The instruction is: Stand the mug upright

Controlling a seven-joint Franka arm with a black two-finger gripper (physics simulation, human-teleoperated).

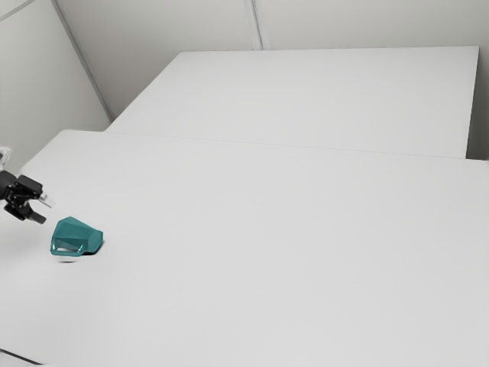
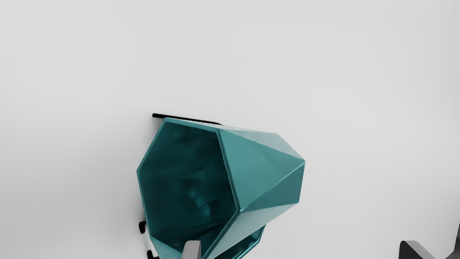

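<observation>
In the exterior view, a teal faceted mug (image 1: pixel 82 234) lies on its side on the white table (image 1: pixel 267 245), near the exterior view's left edge, just beside the gripper (image 1: pixel 46 210).

In the wrist view, the fingers (image 2: pixel 191 250) stand wide apart, one overlapping the mug's lower rim. The mug's open mouth shows dark, glossy inner walls; part of its handle (image 2: pixel 251 241) shows beneath the body.
</observation>
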